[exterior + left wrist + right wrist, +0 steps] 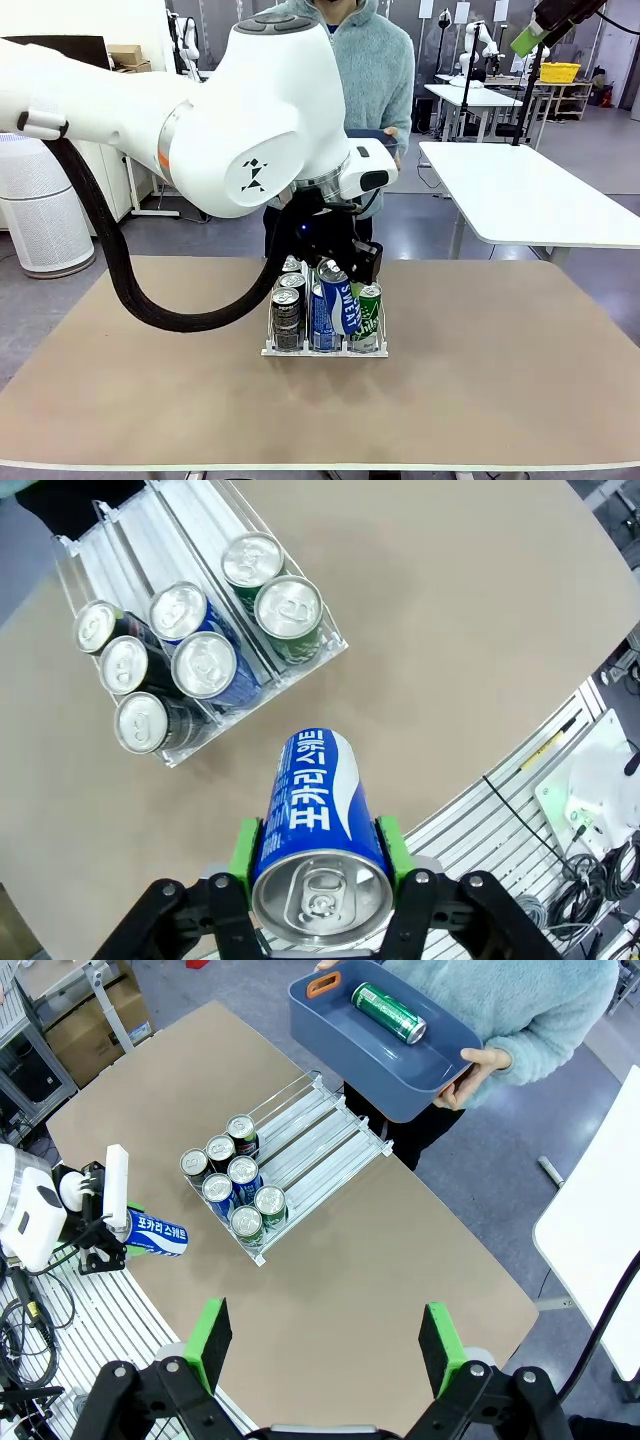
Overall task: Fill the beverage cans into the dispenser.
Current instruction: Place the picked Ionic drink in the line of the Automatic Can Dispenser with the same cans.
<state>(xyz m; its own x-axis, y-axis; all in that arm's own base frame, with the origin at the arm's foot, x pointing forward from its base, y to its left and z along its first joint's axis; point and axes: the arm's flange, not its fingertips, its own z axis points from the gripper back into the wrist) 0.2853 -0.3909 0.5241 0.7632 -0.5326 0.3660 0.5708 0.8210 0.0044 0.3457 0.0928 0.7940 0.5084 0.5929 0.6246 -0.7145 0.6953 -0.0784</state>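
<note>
1. Clamps a blue Pocari Sweat can (310, 800) in the left gripper (318, 848), in the air near the dispenser's (160, 530) front lip.
2. Holds the right gripper (327, 1338) spread apart and empty, high over the table (400, 1260).
3. Mid-table, seven cans (243, 1172) packed at that lip, the rear ones partly hidden behind the left arm (250, 110) from the front.
4. Past the far edge, a green can (388, 1012) lying in a blue bin (330, 1030), with a hand (480, 1065) on its rim.

Dispenser (324, 350): rear lanes hidden behind left arm (250, 130), middle cans (320, 325) partly behind held blue can (338, 298); person (520, 1000) cut at top edge.
</note>
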